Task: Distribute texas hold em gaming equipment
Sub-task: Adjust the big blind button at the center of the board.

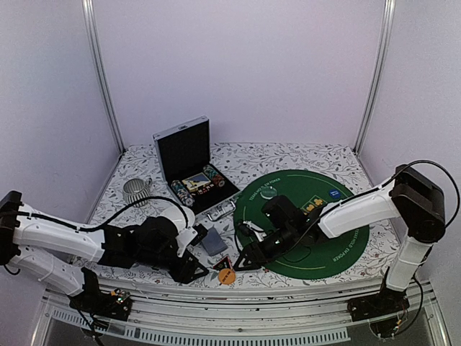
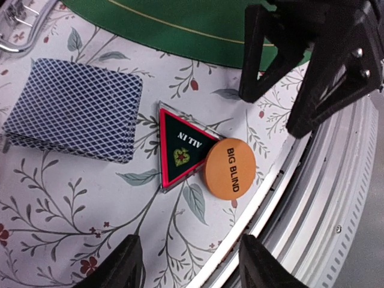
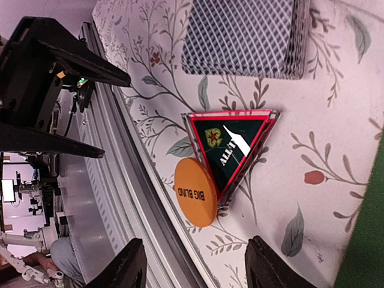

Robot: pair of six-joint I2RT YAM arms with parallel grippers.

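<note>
Just ahead of your left gripper (image 2: 193, 241), the orange disc (image 2: 227, 166) reads "BIG BLIND" in black. The black triangle (image 2: 181, 148) touching it reads "ALL IN" in white, upside down from that side. Ahead of your right gripper (image 3: 197, 243) the same words show, glare hiding the end of "ALL IN"; white lettering on the green mat (image 1: 338, 249) beneath that hand is too small to read.

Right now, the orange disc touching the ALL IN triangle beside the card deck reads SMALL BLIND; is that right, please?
No: the orange disc reads BIG BLIND, per the left wrist view; it does touch the ALL IN triangle beside the card deck.
</note>
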